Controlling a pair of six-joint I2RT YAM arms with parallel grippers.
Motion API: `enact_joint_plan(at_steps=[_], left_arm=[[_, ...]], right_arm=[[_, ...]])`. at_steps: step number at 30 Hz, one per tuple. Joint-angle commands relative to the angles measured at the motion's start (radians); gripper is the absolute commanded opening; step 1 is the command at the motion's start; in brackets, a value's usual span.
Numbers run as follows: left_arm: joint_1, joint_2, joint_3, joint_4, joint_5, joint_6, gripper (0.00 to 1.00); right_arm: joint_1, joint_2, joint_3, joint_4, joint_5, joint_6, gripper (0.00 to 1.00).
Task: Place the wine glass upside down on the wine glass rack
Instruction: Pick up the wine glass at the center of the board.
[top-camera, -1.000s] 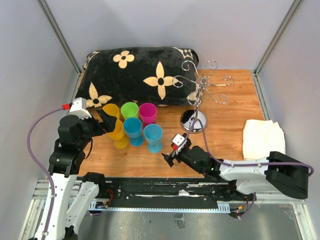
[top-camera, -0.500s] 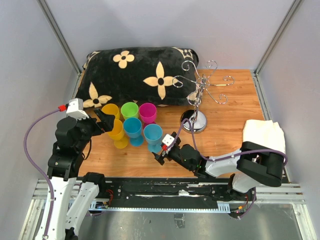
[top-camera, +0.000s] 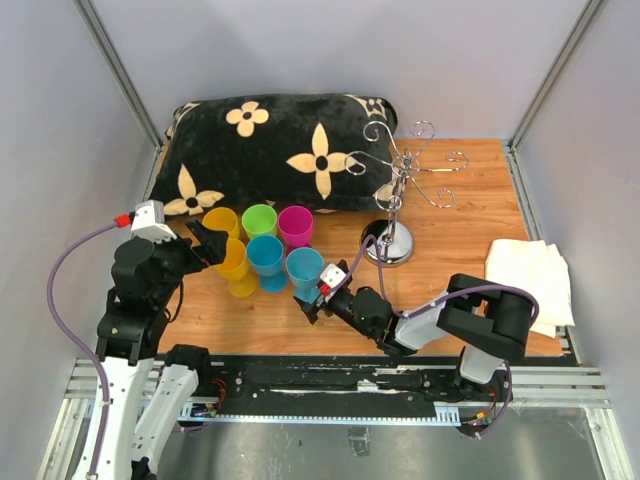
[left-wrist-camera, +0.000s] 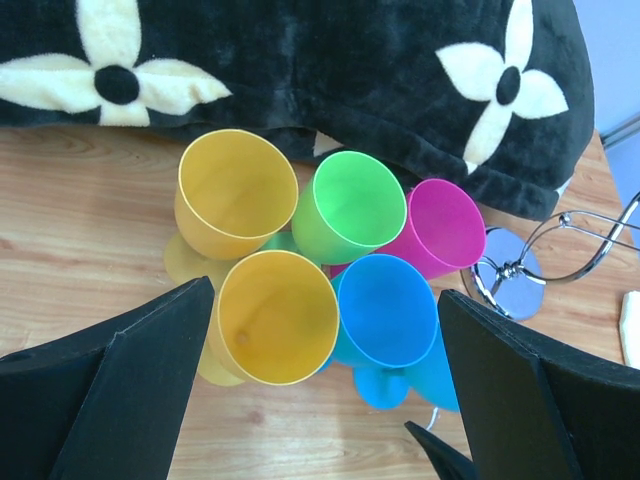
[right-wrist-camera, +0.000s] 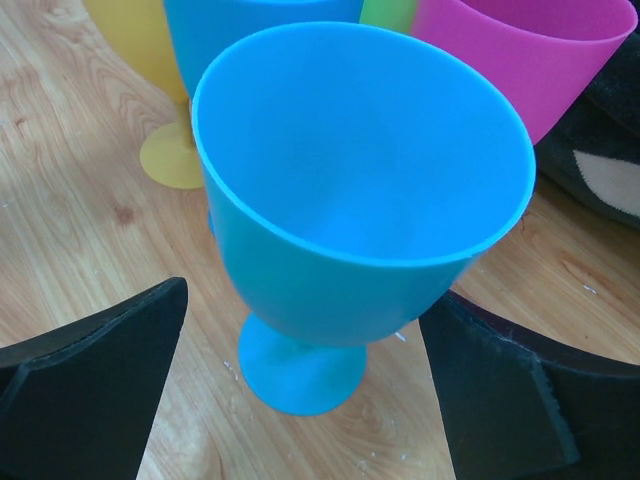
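Several plastic wine glasses stand upright in a cluster on the wooden table: two yellow (top-camera: 233, 262), one green (top-camera: 259, 220), one pink (top-camera: 295, 225) and two blue. The front blue glass (top-camera: 304, 268) fills the right wrist view (right-wrist-camera: 360, 190). My right gripper (top-camera: 309, 299) is open, with a finger on either side of that glass's lower bowl and stem (right-wrist-camera: 305, 305). My left gripper (top-camera: 207, 244) is open at the cluster's left, above the two yellow glasses. The chrome wine glass rack (top-camera: 402, 178) stands empty at the back right.
A black pillow with cream flowers (top-camera: 270, 150) lies along the back edge behind the glasses. A folded white cloth (top-camera: 525, 275) lies at the right. The rack's mirrored base (top-camera: 388, 244) shows in the left wrist view (left-wrist-camera: 505, 278). Grey walls enclose the table.
My right gripper has moved left along the table's front until its open fingers straddle the front blue glass. My left arm has shifted only slightly.
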Motion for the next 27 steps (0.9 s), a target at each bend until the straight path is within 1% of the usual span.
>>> enact_joint_plan(at_steps=[1,3,6,11,17,27], left_arm=[[0.011,-0.003,-0.008,0.029,-0.024,-0.007,1.00],[0.011,-0.004,-0.008,0.030,-0.029,-0.008,1.00],[0.011,-0.003,-0.010,0.030,-0.028,-0.008,1.00],[0.011,0.001,-0.011,0.033,-0.024,-0.006,1.00],[0.011,0.003,-0.011,0.035,-0.013,-0.002,1.00],[0.011,0.000,-0.013,0.036,-0.007,0.000,0.99]], right_arm=[[-0.015,0.066,0.028,0.168,0.031,-0.016,0.99],[-0.016,0.090,0.029,0.209,0.058,-0.025,1.00],[-0.030,0.114,0.031,0.250,0.077,-0.018,0.98],[-0.057,0.137,0.041,0.265,0.073,0.004,0.96],[-0.062,0.175,0.076,0.263,0.032,-0.004,0.96],[-0.082,0.224,0.116,0.268,0.020,-0.016,0.96]])
